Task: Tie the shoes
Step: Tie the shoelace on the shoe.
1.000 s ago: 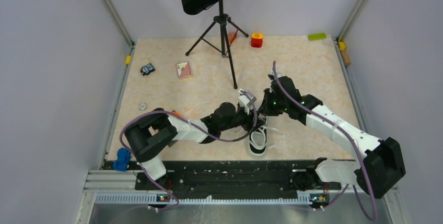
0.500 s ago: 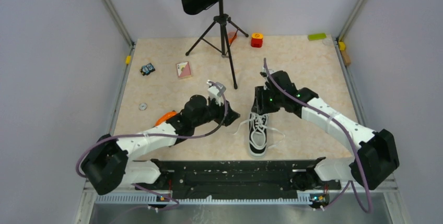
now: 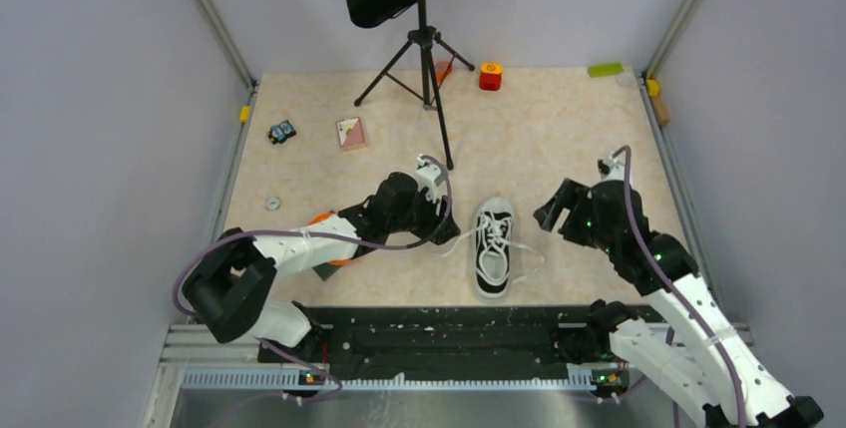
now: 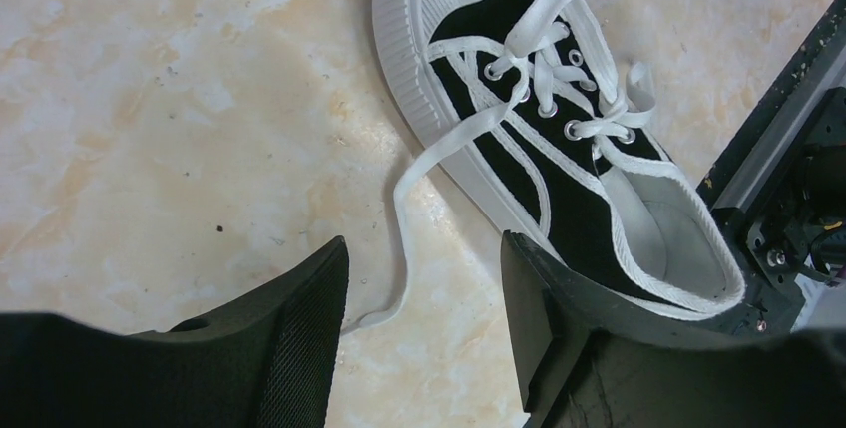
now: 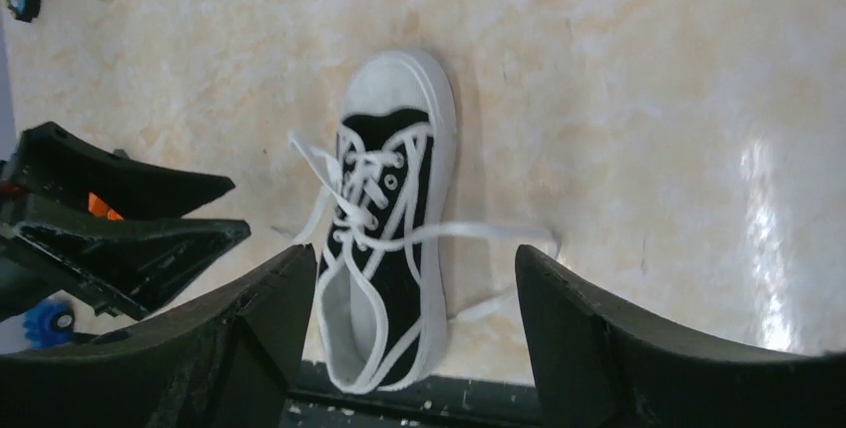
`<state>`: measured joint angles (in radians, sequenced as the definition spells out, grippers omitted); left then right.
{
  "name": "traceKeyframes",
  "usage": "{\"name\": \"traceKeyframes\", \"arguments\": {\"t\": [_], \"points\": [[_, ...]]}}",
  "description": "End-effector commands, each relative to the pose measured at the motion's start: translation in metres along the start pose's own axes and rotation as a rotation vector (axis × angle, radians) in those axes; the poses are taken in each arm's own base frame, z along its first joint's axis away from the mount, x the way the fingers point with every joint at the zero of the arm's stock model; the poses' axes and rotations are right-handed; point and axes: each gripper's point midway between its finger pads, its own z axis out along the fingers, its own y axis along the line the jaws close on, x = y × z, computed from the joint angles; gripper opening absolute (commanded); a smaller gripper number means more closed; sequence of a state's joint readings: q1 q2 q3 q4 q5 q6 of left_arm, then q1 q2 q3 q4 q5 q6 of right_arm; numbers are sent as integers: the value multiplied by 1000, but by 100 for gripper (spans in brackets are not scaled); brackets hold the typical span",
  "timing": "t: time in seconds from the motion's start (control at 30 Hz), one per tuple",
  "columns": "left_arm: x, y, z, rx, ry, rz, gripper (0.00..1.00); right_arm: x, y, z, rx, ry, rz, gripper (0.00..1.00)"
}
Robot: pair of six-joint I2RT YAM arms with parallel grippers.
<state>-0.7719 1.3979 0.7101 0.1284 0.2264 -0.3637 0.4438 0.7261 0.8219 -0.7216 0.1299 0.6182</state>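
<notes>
One black sneaker (image 3: 493,248) with a white toe cap and white sole was seen lying on the marbled table (image 3: 579,139), close to the near edge. Its toe was turned away from the arm bases and its heel toward them. It was flanked by the two grippers, and it was touched by neither. The white laces (image 4: 544,69) were threaded through the eyelets but were seen untied. One loose end (image 4: 399,238) was trailed across the table on the shoe's left side, and another was stretched out on its right side. The left gripper (image 3: 437,214) was positioned low, just beside the shoe's left flank. Its fingers (image 4: 299,328) were spread apart with nothing gripped, and in the left wrist view the loose end was seen on the table beneath the gap. The right gripper (image 3: 552,212) was positioned apart from the shoe on its right, and in the right wrist view its jaws were likewise shown parted wide and empty. Farther back, a music stand (image 3: 427,39) on a tripod, a small card box (image 3: 350,133) and a red and yellow block (image 3: 490,76) were seen on the table
</notes>
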Motion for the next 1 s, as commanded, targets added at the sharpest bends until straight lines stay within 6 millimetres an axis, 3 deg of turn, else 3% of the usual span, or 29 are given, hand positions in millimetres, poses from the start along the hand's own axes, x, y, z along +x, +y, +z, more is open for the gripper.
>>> {"name": "traceKeyframes", "arguments": {"t": [0.0,0.1,0.3,0.4,0.57,0.77,0.97], "points": [[-23,-18,8,63,-44,11,62,59,-13,6,60,161,339,76],[-44,-32,12,114,-87,24,63,82,2,14,13,270,469,76],[-79,-47,32,142,-25,-25,62,83,5,21,30,249,705,75],[-79,-60,37,168,86,-117,62,89,-2,19,59,250,761,74],[-78,-69,44,195,102,-198,67,105,-9,20,63,266,834,73],[-53,-67,52,197,231,-191,67,115,-14,23,81,284,853,74],[-49,-68,64,224,243,-219,52,121,-16,35,80,282,900,79]]}}
